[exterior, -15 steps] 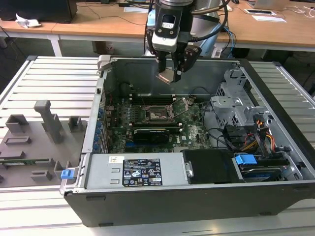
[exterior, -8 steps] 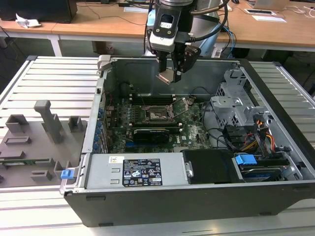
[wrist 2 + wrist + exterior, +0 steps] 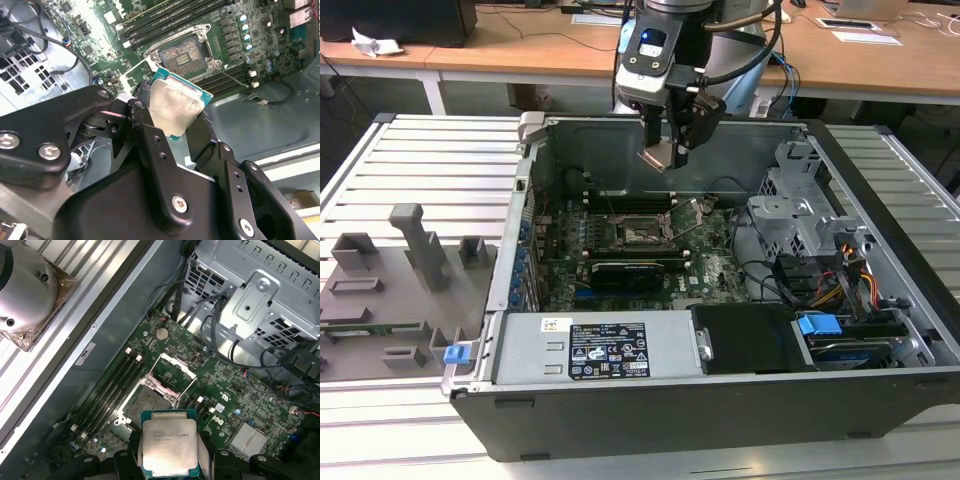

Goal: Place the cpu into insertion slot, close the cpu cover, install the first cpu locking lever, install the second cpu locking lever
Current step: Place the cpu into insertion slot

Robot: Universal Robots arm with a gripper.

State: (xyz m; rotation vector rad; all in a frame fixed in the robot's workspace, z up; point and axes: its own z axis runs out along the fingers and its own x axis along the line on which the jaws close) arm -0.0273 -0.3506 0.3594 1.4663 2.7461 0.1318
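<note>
End effector [image 3: 668,150] clenched on cpu [image 3: 175,107], fingers [image 3: 144,102] pressing opposite edges; chip tilted, held in air over open computer case [image 3: 880,190]. Insertion slot [image 3: 149,402] on green motherboard [image 3: 240,395] below, pin field exposed, well apart from cpu. Cpu cover [image 3: 172,371] swung up beside slot

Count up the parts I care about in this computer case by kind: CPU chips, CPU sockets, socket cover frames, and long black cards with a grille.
cpu: 1
insertion slot: 1
cpu cover: 1
long black card: 1
Total: 4
</note>
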